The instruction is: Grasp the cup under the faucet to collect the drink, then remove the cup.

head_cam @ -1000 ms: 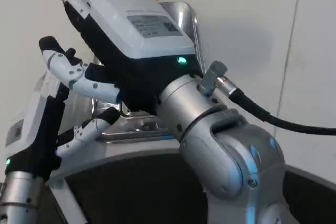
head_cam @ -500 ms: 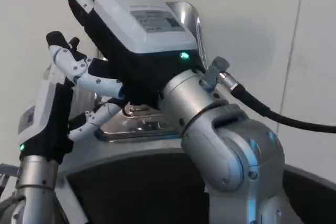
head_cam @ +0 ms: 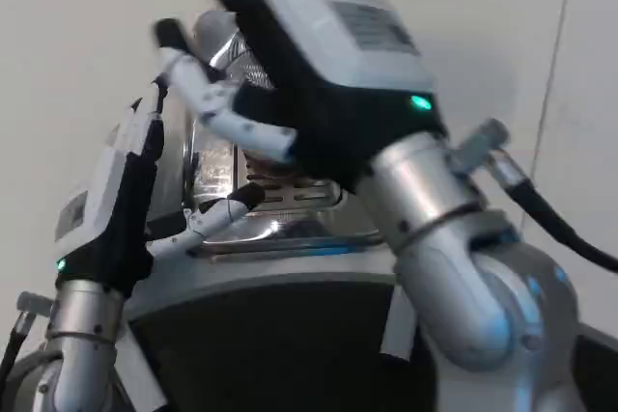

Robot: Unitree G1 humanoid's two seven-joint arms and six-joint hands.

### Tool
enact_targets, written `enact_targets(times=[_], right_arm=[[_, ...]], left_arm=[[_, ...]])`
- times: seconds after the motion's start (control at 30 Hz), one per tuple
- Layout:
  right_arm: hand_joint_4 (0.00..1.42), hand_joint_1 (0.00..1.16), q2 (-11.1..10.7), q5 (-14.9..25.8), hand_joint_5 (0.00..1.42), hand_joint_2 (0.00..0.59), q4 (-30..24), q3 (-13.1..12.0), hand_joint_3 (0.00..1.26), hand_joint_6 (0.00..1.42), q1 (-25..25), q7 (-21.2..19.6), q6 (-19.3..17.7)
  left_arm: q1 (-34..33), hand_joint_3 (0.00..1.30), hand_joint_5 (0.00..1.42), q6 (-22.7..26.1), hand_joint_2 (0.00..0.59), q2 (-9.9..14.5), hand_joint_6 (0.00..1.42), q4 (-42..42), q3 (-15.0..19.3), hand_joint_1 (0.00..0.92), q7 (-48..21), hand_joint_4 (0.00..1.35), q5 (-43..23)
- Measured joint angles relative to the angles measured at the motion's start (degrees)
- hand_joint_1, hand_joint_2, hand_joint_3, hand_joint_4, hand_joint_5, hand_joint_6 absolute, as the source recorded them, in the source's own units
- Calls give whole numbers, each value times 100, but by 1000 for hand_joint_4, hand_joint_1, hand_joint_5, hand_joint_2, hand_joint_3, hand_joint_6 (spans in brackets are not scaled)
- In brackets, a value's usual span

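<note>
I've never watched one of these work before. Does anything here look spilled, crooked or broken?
No spill or damage shows. The odd part is the view: the right hand is raised close to the camera and blurred, covering most of the shiny drink machine. The left hand is up beside the machine. I cannot make out a cup.

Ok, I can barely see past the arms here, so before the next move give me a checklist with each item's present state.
1. Cup under the faucet in sight: cannot tell; the arms cover that spot.
2. Shiny metal drink dispenser ahead of the hands: ok, its chrome body and grated drip tray show between them.
3. Left hand holding something: cannot tell; it stands upright at the dispenser's left side, palm hidden.
4. Right hand free: cannot tell; raised before the dispenser, back to the camera, blurred.
5. Drink flowing: cannot tell.
6. Black cable on the right forearm clear of the dispenser: ok.
</note>
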Motion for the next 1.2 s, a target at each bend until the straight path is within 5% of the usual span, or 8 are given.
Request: enact_targets(times=[0.2,0.37,0.63,0.83,1.2], right_arm=[[0,299,-207,-210,0,553,-612,-339,0,0,933,-335,-192],[0,312,-441,-264,0,553,-1365,-538,0,0,1745,-621,-707],[0,430,-1004,-164,0,512,-2150,-1452,0,0,3500,-713,-1411],[0,481,-1313,93,0,489,-2113,-2067,0,0,4691,-1281,-1933],[0,495,-1527,-14,0,488,-1108,-2294,0,0,5563,-1887,-2463]], left_arm=[[-131,0,9,-80,45,-20,25,164,-89,387,-1,0,-141],[-285,0,14,-93,44,-61,24,337,-161,361,30,0,-142],[-680,0,14,-185,44,-116,24,953,-214,358,195,0,-140],[-922,0,33,-297,44,-110,58,1391,-215,357,401,0,-152],[-1086,0,77,-759,40,-339,91,1743,-228,361,763,0,-176]])
